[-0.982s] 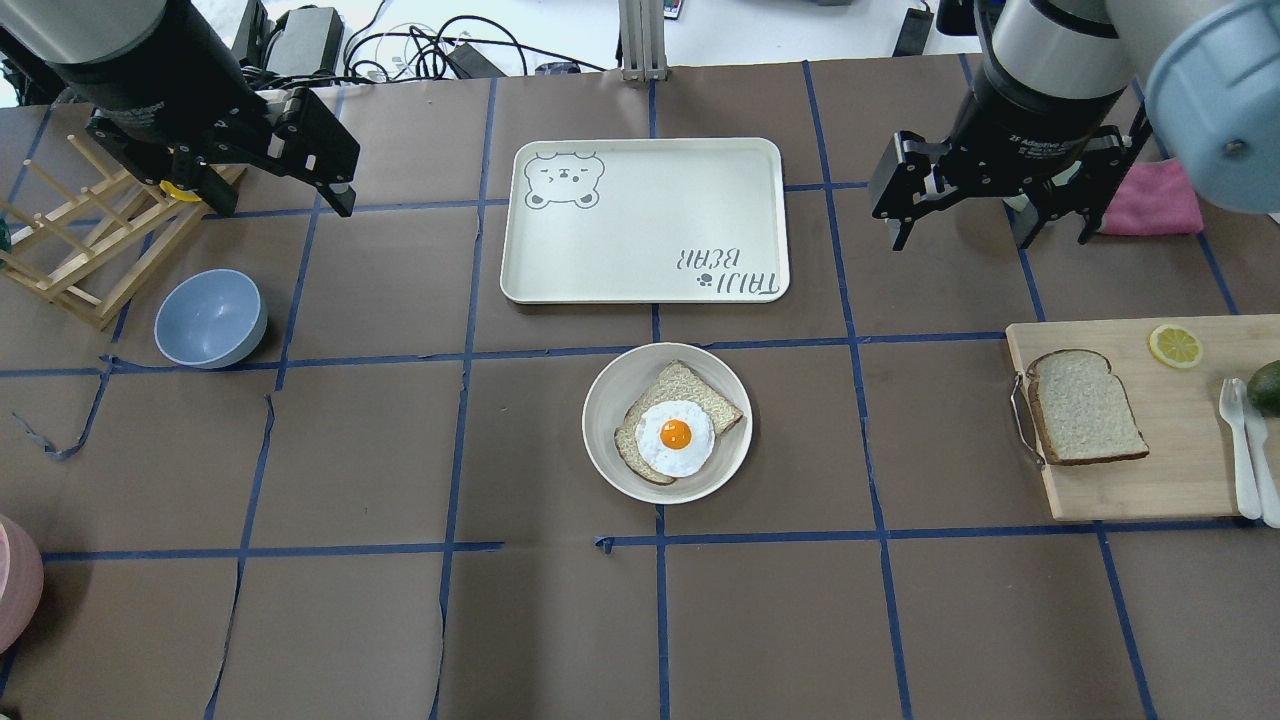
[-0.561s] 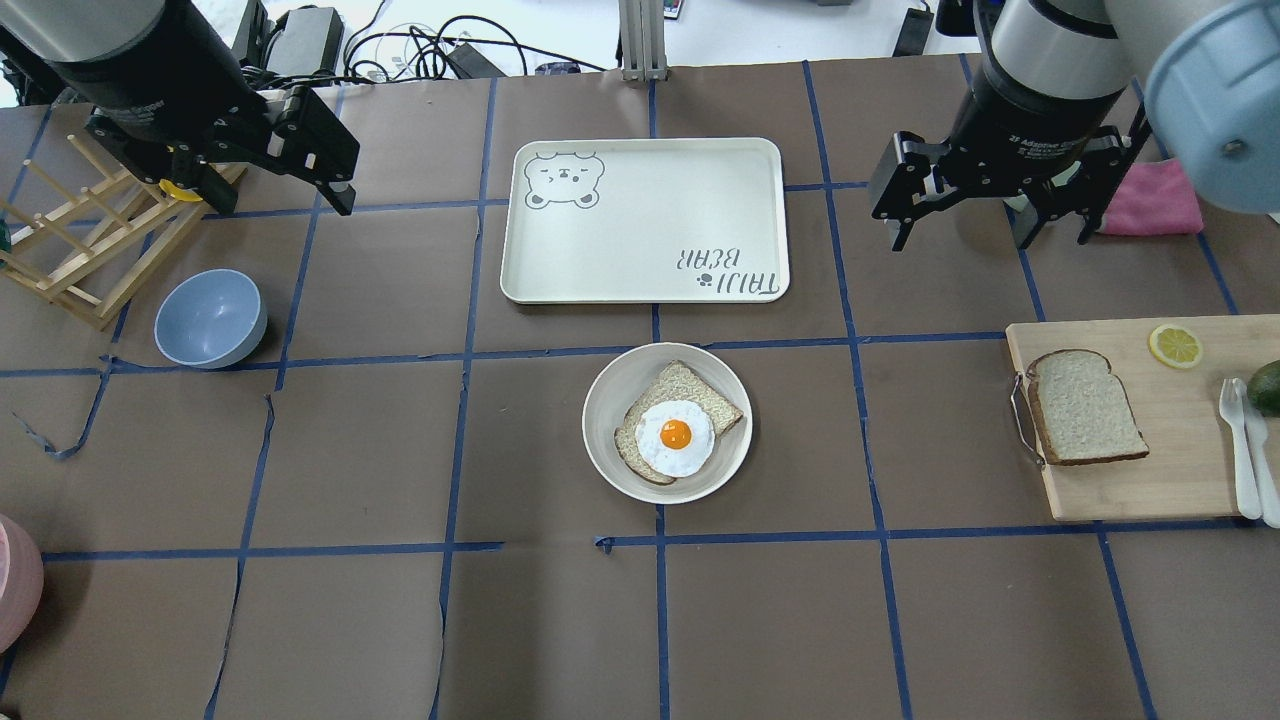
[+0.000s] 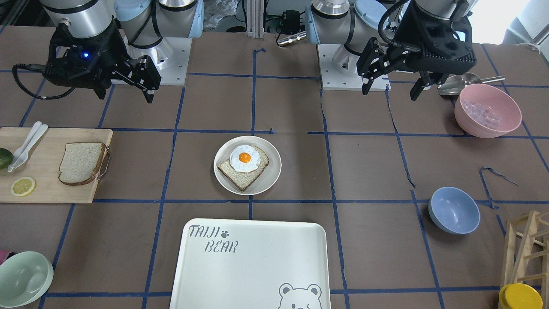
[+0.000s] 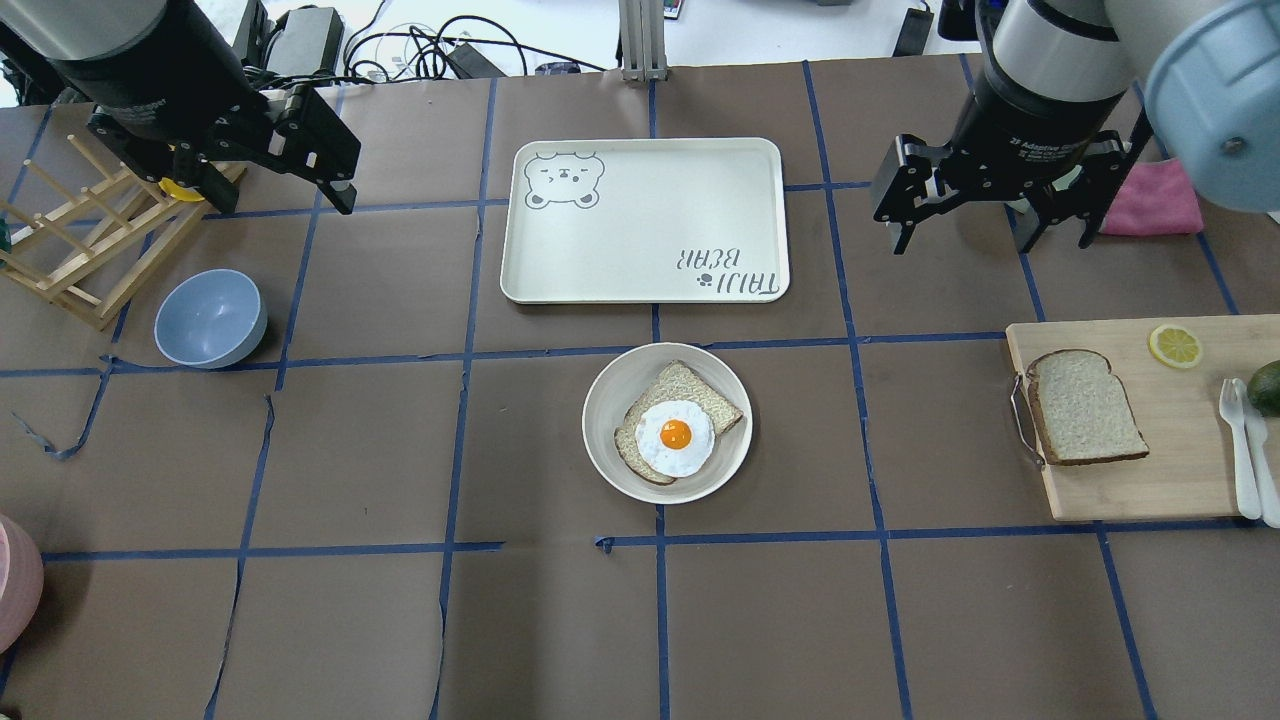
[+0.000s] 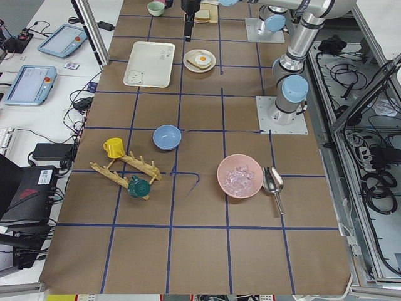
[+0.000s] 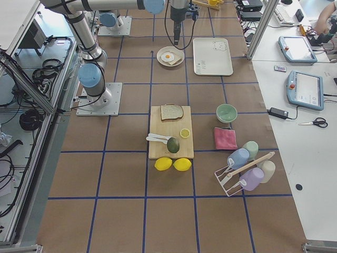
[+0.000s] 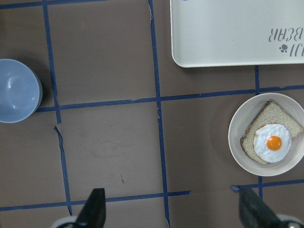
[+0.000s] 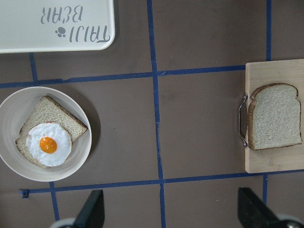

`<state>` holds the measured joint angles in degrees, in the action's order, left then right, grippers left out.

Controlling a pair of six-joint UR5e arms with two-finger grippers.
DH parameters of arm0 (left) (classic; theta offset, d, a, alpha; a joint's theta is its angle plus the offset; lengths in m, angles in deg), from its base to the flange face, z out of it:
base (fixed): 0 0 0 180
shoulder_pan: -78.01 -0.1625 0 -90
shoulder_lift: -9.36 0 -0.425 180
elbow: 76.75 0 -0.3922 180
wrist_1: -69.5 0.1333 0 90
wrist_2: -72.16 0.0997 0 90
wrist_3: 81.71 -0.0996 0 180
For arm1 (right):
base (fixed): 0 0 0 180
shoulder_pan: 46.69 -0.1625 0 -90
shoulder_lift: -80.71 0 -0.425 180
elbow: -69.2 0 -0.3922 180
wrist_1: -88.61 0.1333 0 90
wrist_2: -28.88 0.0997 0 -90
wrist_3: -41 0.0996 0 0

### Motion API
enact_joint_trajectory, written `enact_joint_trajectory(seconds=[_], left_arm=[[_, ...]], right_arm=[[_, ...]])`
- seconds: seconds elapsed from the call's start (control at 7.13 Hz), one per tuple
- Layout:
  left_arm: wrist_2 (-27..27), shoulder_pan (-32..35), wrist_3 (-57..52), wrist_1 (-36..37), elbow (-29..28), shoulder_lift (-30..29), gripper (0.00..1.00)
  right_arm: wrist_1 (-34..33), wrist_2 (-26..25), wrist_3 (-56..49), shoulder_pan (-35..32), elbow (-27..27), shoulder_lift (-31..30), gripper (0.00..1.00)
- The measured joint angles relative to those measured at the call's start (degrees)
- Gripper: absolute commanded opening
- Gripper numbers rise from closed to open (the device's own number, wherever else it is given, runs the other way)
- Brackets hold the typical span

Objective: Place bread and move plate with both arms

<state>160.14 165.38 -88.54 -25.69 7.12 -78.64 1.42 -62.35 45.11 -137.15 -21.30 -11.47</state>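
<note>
You have both grippers spread wide and holding nothing. The left gripper [image 4: 283, 200] hangs above the table's far left, near a wooden rack [image 4: 90, 250]. The right gripper [image 4: 965, 237] hangs above the far right, beside a pink cloth [image 4: 1160, 200]. On the right gripper's collar you can read "2F Adaptive"; the rest of that line is cut off. The lettering on the left one is too small to read.

The bread [image 4: 1087, 407] lies flat on a wooden board [image 4: 1180, 470] at the robot's right, just beside the board's metal handle [image 4: 1020, 420]. On the same board you see a lemon slice [image 4: 1175, 345] and white cutlery [image 4: 1245, 450].

The plate [image 4: 605, 420] sits mid-table, well apart from the bread. It holds another slice [image 4: 690, 385] topped with a fried egg [image 4: 675, 437].

Just beyond the plate, on the side away from the robot, lies a tray [image 3: 257, 266]. It is printed "TAIJI BEAR" with a paw mark after the first word, and a bear's face in one corner. From the overhead view the words read upside down; from the front view they read upright.

A blue bowl [image 4: 210, 318] stands at the left.
</note>
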Motion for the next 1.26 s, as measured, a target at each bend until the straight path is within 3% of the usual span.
enact_joint_trajectory(seconds=[0.84, 0.98, 1.12, 1.26], left_arm=[[0.1, 0.0, -0.1, 0.4, 0.4, -0.1, 1.00], [0.1, -0.1, -0.1, 0.4, 0.4, -0.1, 1.00], [0.1, -0.1, -0.1, 0.4, 0.3, -0.1, 1.00], [0.1, -0.1, -0.1, 0.4, 0.3, 0.0, 1.00]], right_arm=[[-0.7, -2.4, -1.8, 11.7, -1.0, 5.2, 1.00], [-1.0, -3.6, -1.7, 12.9, -1.9, 6.2, 0.94], [-2.7, -5.5, -1.6, 14.4, -4.0, 6.9, 0.78], [-7.0, -6.8, -1.5, 15.5, -7.5, 7.4, 0.76]])
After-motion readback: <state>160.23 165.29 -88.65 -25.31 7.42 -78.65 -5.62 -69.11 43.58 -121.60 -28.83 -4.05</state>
